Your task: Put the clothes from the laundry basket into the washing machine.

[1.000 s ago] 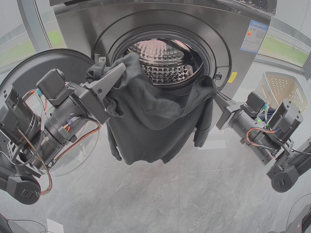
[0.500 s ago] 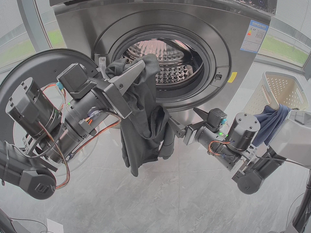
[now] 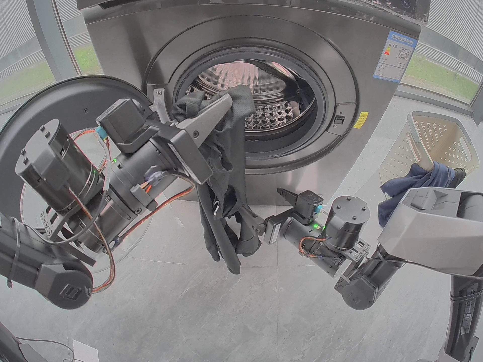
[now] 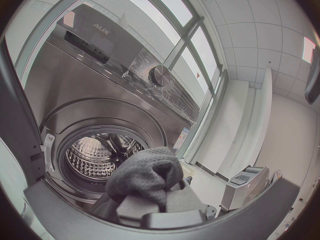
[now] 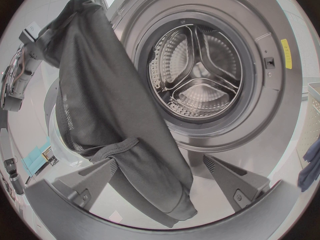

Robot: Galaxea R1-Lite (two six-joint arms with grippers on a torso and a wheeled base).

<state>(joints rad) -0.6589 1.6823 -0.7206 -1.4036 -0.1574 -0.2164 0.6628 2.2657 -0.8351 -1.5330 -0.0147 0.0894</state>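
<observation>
Moved: right gripper (image 3: 259, 202) now lower, beside the shirt's (image 3: 221, 177) hanging end, fingers spread, holding nothing. Left gripper (image 3: 229, 101) clenched on shirt at washer (image 3: 302, 36) mouth. Basket (image 3: 437, 137) right, blue cloth (image 3: 417, 179) over rim.

A laundry corner in a bright, glass-walled room — a steel front-loading washing machine (image 3: 126, 41) with its round door (image 3: 65, 101) swung open stands on a grey stone-tiled floor (image 3: 201, 307), a pale laundry basket (image 3: 432, 137) beside it, tall windows (image 4: 186, 14) behind.
</observation>
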